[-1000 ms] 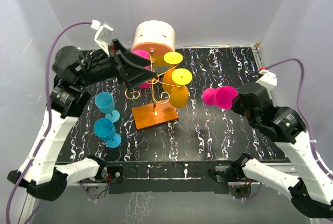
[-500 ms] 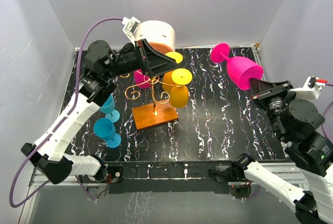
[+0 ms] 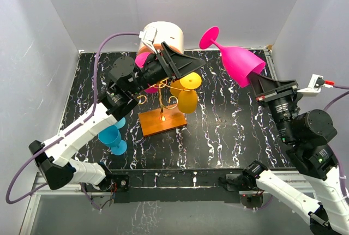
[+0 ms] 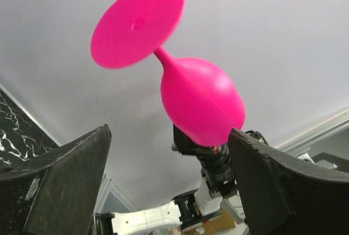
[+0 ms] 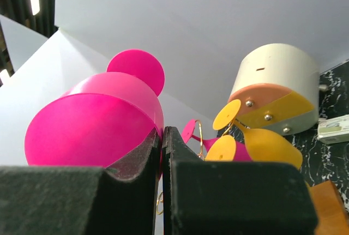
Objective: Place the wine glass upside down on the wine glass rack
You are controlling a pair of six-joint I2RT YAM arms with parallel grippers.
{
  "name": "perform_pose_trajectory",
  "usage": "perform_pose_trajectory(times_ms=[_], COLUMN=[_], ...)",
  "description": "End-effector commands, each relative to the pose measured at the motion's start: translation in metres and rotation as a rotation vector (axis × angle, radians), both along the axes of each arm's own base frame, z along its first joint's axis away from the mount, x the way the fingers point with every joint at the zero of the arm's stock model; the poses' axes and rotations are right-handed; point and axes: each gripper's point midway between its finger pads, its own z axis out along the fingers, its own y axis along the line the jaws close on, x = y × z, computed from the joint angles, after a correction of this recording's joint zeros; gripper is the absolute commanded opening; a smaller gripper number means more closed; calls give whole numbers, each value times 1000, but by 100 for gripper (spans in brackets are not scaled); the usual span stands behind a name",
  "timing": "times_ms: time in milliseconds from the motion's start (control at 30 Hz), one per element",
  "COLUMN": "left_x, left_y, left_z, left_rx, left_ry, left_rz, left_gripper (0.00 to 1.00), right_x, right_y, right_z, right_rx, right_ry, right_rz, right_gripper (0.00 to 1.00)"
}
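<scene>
Magenta plastic is sitting clamped in my right gripper (image 5: 162, 137): the two jaws are nearly meeting on the thin wall of the wine glass (image 3: 239, 63) at the bowl's rim, and I am holding the glass aloft, well above the table (image 3: 234, 131) on the right side, tilted, with its foot pointing up and toward the back left. My left gripper (image 3: 192, 61) is standing wide apart and grasping nothing; it is aiming across at the glass from above the wine glass rack (image 3: 162, 119), and its wrist view is showing the foot, stem and bowl between its spread fingers (image 4: 65, 175) but beyond them. The step in hand, as I judge it, is a handover or a carry to the rack: the foot should be steadied before the rim grip is loosened, and the stem should then be slid into a free scroll arm so the bowl is hanging mouth down. The yellow glasses (image 3: 188, 97) are already occupying arms on the rack's right. My left arm is covering the rack's back part, so I cannot tell which scrolls are free there; a pink glass is showing only partly behind it. The blue glasses (image 3: 112, 137) are partly hidden too, and the rim contact is lost behind my own fingers.
</scene>
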Motion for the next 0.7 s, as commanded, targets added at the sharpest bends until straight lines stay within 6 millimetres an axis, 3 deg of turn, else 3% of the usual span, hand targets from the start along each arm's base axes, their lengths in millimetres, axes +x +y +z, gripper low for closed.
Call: perform_pose_trajectory(times_ms=[0, 200, 300, 500, 667], left_x=[8, 14, 15, 21, 18], left_y=[1, -7, -4, 3, 13], left_z=[35, 37, 46, 57, 60], left_rx=[-121, -188, -216, -252, -295], left_ry=[-36, -5, -8, -12, -24], left_rz=[84, 95, 116, 182, 204], left_gripper=[86, 84, 80, 65, 46], right_x=[-10, -8, -11, -20, -23], right_y=[17, 31, 43, 61, 73], right_z=[26, 18, 19, 12, 3], right_rx=[55, 12, -24, -63, -88], right_ry=[-138, -144, -165, -189, -176], right_rz=[105, 154, 214, 316, 376], right_gripper=[0, 0, 0, 0, 0])
